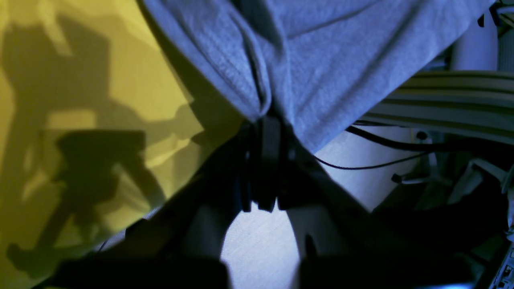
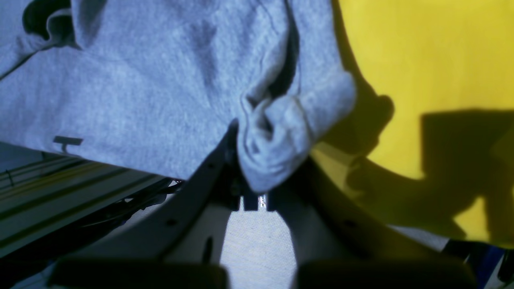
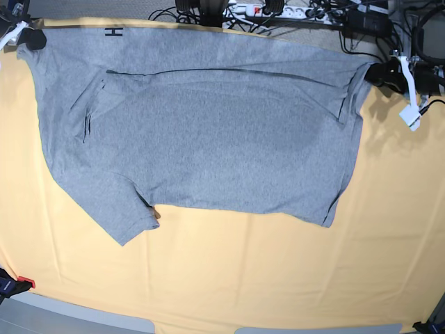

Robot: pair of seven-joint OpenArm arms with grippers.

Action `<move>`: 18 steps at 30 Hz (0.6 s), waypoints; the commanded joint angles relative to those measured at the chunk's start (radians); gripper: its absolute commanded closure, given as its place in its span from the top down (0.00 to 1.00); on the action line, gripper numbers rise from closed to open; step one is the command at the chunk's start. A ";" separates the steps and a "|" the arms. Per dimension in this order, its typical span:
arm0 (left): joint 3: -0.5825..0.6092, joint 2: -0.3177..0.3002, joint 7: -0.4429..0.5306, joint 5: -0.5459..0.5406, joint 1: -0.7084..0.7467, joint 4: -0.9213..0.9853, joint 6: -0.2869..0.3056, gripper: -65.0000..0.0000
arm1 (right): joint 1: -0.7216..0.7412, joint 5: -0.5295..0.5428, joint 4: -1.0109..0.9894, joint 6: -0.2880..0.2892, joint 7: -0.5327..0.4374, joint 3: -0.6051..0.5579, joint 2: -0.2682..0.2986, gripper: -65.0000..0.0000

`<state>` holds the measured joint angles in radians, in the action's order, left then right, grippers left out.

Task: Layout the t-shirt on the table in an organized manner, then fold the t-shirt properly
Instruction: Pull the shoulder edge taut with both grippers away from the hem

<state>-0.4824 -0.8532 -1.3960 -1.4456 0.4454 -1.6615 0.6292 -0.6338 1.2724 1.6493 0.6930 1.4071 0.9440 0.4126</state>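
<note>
Yellow desk [image 3: 229, 278] carries the grey t-shirt [image 3: 208, 139]; left tool [image 1: 265, 124] and right tool [image 2: 251, 188] each grip its far corners.

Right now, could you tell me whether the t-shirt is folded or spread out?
Spread out, not folded: the t-shirt stretches wide across the table, one sleeve showing, far corners pinched in both arms' jaws.

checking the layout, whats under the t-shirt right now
The t-shirt lies spread over the yellow table. Only its cloth shows around the shirt; whatever is beneath the shirt is covered.
</note>
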 commanded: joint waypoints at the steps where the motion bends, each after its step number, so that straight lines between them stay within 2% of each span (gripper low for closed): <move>1: -0.011 -0.031 0.000 -0.035 -0.005 -0.010 0.000 0.00 | -0.006 0.003 0.013 0.005 -0.011 0.010 0.026 0.00; 6: -0.011 -0.031 0.000 -0.038 -0.005 -0.010 0.000 0.00 | -0.006 0.011 0.013 0.005 -0.011 0.010 0.026 0.00; 7: -0.011 -0.031 0.000 -0.038 -0.005 -0.010 0.000 0.04 | -0.006 0.011 0.013 0.005 -0.011 0.010 0.026 0.00; 12: -0.011 -0.031 0.000 -0.038 -0.008 -0.010 0.000 0.54 | -0.006 0.076 0.013 0.005 -0.011 0.010 0.035 0.36; 14: -0.015 -0.034 0.000 -0.038 -0.011 -0.010 0.000 0.60 | -0.006 0.097 0.013 0.005 -0.011 0.010 0.044 0.43; 18: -0.092 -0.034 0.000 -0.038 -0.011 -0.010 0.000 0.60 | -0.006 0.158 0.013 0.005 -0.011 0.024 0.073 0.43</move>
<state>-0.5587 -0.8604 -1.4071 -1.4666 0.4400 -1.6615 0.6296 -0.6342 1.4071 1.6493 0.6930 1.4078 0.9524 0.4614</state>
